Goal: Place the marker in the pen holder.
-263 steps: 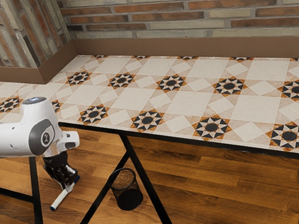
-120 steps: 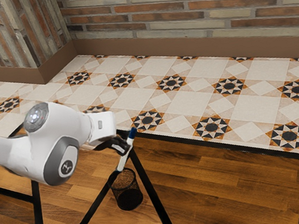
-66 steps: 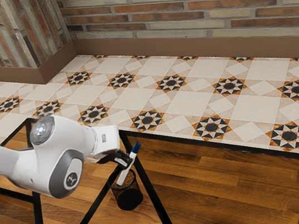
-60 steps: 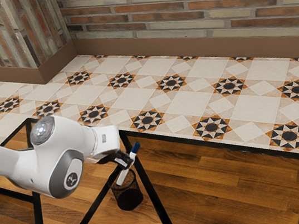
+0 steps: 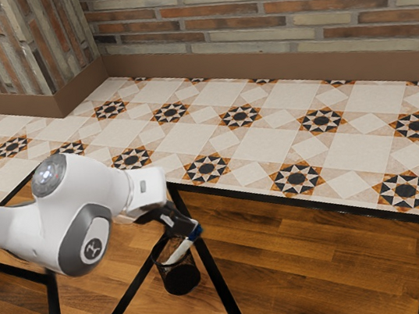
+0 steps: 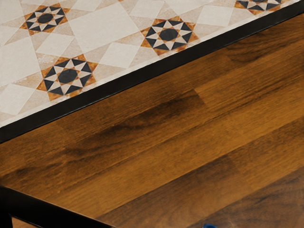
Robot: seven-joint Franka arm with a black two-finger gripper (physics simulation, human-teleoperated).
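See the marker [image 5: 181, 250] slanting flatter than a moment ago in the exterior view, blue end [image 5: 198, 232] swung from one o'clock to two, white body dipping toward eight o'clock at the mouth of the pen holder [image 5: 182, 279]. Looks nearly home; probably needs a steeper drop to avoid snagging on the rim. Can't tell whether clamped on it or apart at the jaws. Round dark mesh, smooth pale plastic, glossy planked wood across the tabletop [image 5: 327, 258], star-patterned tiles [image 5: 241, 117] beyond toward twelve.
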